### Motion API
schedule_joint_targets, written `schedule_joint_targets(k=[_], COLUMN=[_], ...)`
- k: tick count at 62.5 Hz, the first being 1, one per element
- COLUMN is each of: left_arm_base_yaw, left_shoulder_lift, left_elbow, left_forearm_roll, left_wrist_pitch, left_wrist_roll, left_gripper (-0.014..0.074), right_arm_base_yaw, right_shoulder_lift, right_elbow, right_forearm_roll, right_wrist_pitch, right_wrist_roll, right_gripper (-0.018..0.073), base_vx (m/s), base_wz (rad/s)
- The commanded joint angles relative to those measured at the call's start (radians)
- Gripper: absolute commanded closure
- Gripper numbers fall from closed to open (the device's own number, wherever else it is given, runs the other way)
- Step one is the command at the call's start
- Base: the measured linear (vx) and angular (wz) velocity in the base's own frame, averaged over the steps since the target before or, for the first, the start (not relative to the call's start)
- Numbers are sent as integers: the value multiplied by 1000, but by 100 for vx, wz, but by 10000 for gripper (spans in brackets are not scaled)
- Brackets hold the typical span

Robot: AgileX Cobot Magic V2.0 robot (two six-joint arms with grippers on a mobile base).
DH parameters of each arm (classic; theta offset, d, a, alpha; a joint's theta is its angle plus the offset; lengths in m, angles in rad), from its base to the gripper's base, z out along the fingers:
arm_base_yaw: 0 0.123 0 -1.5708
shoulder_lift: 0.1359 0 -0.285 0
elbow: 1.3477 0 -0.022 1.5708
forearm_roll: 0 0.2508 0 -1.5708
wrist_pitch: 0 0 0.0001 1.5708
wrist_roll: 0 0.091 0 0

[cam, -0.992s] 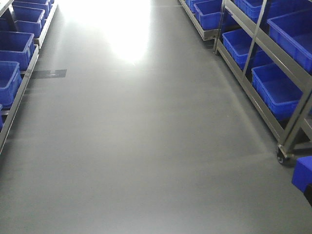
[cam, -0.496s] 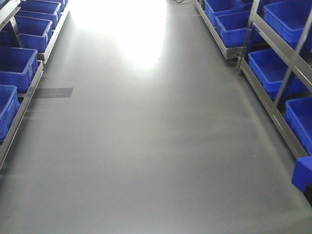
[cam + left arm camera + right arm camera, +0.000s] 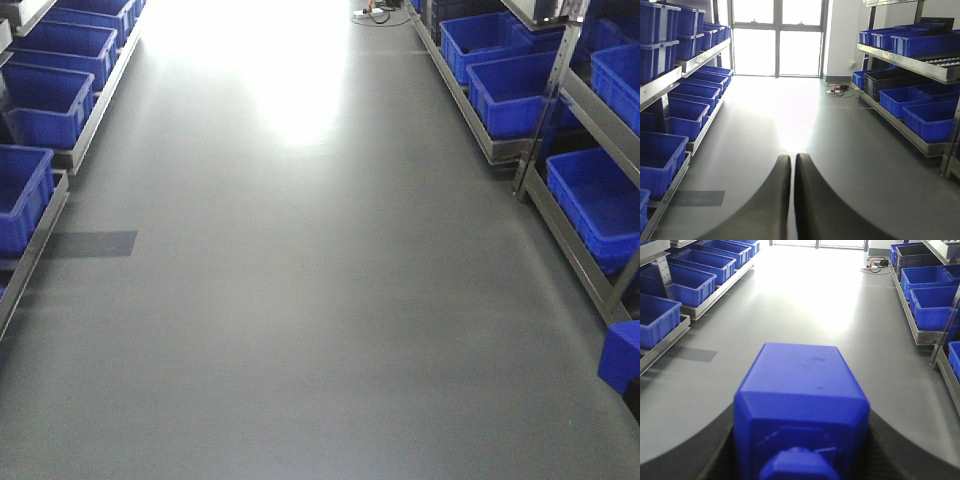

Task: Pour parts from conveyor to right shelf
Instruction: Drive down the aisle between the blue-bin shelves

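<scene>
In the front view the grey floor [image 3: 300, 300] of the aisle stretches ahead. The right shelf [image 3: 542, 130] lines my right side with its deep blue bins [image 3: 598, 205]. A corner of the blue block [image 3: 622, 355] shows at the lower right edge, well short of any bin. No conveyor is in sight, so I judge I am in the carrying step, with the pour not yet done.

From my left wrist, my left pincer [image 3: 792, 159] points down the aisle. Its two dark fingers are pressed together with nothing between them.

From my right wrist, my right pincer [image 3: 801, 450] has its fingers clamped on either side of the block [image 3: 800, 385]. The block is held above the floor and fills the lower middle of the view. It is bright blue plastic, boxy with bevelled edges, with a few faint scuffs on its top face and a round knob on the face nearest the camera.

The next move, I think, calls for driving on down the aisle, still holding the block. I must keep my wrist clear of the steel frame.
</scene>
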State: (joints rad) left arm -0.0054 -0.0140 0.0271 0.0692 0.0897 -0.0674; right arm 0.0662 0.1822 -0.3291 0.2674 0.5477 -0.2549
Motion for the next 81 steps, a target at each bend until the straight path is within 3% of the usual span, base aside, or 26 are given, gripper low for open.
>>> schedule_joint_targets(k=[1, 81], left_arm_base_yaw=[0, 0], left_shoulder_lift=[-11, -11], left_elbow=[31, 31], left_forearm_roll=[-2, -2], left_wrist_pitch=[-78, -78], left_wrist_roll=[-4, -4], left_gripper=[603, 603], right_arm_base_yaw=[-2, -2], right_shoulder_lift=[17, 17], right_elbow=[-29, -29], right_forearm_roll=[9, 9], right_wrist_pitch=[-77, -76], right_wrist_roll=[-5, -5], right_gripper=[565, 565], base_vx=[72, 64], base_wz=[-4, 7])
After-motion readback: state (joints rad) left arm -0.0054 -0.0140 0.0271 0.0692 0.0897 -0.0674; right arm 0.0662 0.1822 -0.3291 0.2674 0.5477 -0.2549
